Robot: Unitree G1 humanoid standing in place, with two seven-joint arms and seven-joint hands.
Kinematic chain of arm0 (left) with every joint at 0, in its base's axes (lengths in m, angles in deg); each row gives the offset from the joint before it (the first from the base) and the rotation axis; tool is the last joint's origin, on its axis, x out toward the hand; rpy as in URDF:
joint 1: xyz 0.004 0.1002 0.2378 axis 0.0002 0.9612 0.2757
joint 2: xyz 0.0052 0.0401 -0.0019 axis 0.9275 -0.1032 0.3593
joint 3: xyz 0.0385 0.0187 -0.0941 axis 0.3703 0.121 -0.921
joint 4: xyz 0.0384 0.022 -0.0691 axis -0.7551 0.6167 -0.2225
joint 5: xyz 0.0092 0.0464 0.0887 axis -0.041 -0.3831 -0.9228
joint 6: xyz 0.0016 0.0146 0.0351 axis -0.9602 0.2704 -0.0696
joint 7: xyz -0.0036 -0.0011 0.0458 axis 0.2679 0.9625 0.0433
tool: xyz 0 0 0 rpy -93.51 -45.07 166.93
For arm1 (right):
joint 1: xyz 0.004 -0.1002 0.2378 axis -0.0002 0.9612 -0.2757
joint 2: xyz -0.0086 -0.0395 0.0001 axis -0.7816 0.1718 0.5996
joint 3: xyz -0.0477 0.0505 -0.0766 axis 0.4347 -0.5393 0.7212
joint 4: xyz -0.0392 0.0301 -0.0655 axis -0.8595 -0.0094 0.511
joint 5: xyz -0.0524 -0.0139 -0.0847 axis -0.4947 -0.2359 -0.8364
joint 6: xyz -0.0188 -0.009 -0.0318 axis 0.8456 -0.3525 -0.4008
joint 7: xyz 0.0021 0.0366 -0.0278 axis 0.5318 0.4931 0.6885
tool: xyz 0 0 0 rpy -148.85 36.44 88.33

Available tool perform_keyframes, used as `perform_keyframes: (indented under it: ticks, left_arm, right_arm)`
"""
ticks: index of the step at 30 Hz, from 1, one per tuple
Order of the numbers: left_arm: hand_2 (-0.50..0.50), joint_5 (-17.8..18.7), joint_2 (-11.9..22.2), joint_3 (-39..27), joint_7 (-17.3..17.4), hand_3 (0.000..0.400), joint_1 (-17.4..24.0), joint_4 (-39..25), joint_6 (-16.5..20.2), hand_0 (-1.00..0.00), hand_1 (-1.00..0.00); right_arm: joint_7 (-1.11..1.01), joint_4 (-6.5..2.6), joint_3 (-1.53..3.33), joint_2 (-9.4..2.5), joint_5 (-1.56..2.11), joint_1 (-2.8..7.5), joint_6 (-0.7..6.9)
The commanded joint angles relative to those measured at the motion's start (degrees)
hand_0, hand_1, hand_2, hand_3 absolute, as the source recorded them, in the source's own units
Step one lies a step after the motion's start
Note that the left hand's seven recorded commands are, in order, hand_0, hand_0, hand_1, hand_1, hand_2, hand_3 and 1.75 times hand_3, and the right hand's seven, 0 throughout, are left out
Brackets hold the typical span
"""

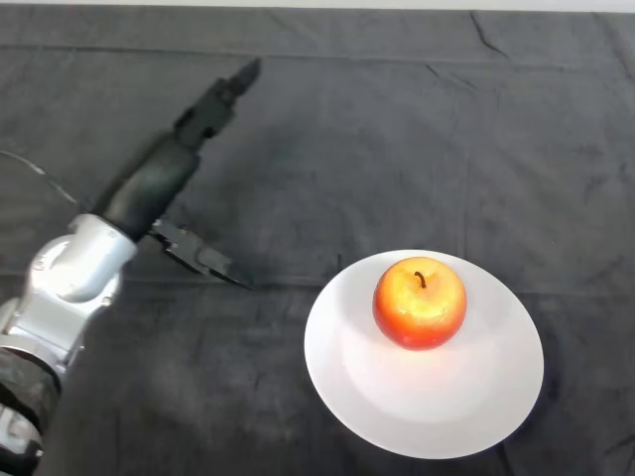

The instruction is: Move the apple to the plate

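Apple (420,302) rests upright on the plate (397,416), toward its far rim. Left hand (179,149) is empty, fingers straight, well clear. Placement appears complete; only withdrawal remains.

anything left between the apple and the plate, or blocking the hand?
Nothing visible. The apple sits on the plate, toward its upper middle. The left hand is off to the plate's left with fingers extended, holding nothing; only bare dark cloth lies between.

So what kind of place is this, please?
Probably a robot test bench, not a kitchen: a table under dark cloth, one white plate holding an apple, and the open left hand nearby.
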Motion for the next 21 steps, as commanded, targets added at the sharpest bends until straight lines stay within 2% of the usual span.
perform_keyframes:
  ticks: [1,21]
  left_arm:
    - [0.0,0.6,3.0,-2.7,-1.0,0.0,0.3,2.1,-1.7,0.0,0.0]
    - [0.0,0.0,7.8,-10.3,-3.2,0.0,1.0,11.0,-5.4,0.0,0.0]
  right_arm:
    - [-0.32,-0.47,-0.61,0.24,0.41,2.02,0.19]
    - [-0.24,-1.02,-0.55,0.22,0.34,1.74,-0.04]
